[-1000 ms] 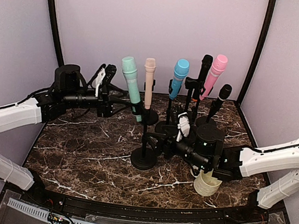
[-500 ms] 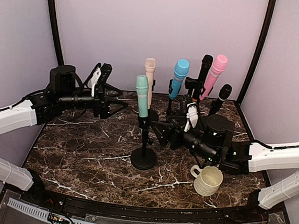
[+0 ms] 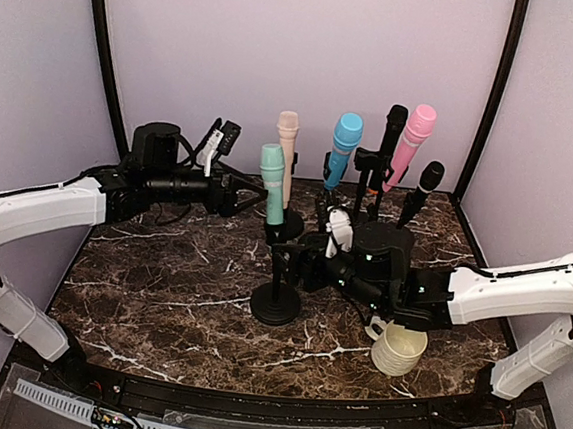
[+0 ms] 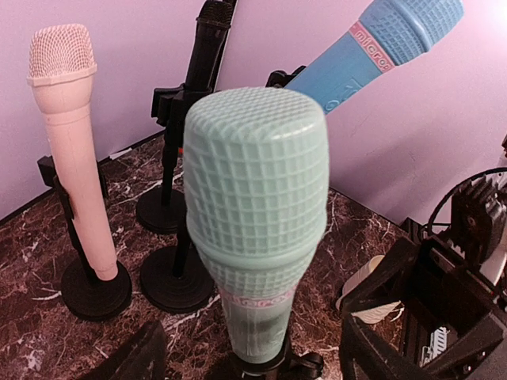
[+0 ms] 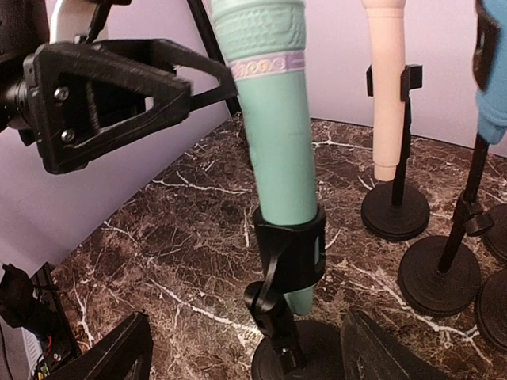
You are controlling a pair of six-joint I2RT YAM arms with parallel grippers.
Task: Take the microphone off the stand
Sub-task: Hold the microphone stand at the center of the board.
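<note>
A mint-green microphone [image 3: 272, 183] stands upright in the black clip [image 3: 276, 236] of a round-based stand [image 3: 276, 304] at mid-table. My left gripper [image 3: 240, 198] is open just left of the microphone, level with its body. In the left wrist view the mesh head [image 4: 255, 182] fills the centre, with the fingers [image 4: 131, 356] low on either side and not touching it. My right gripper [image 3: 297, 266] is open right of the stand. In the right wrist view the clip [image 5: 295, 249] and stand joint sit between its open fingers [image 5: 111, 356].
Behind stand several other microphones on stands: peach [image 3: 286, 154], blue [image 3: 345, 144], black [image 3: 392, 133], pink [image 3: 414, 135] and a small black one [image 3: 424, 186]. A cream mug [image 3: 397, 350] sits under my right arm, near the front right.
The green microphone swung from tilted left to upright in its clip. My left arm then moved right, close to it. My right gripper stays by the stand.
</note>
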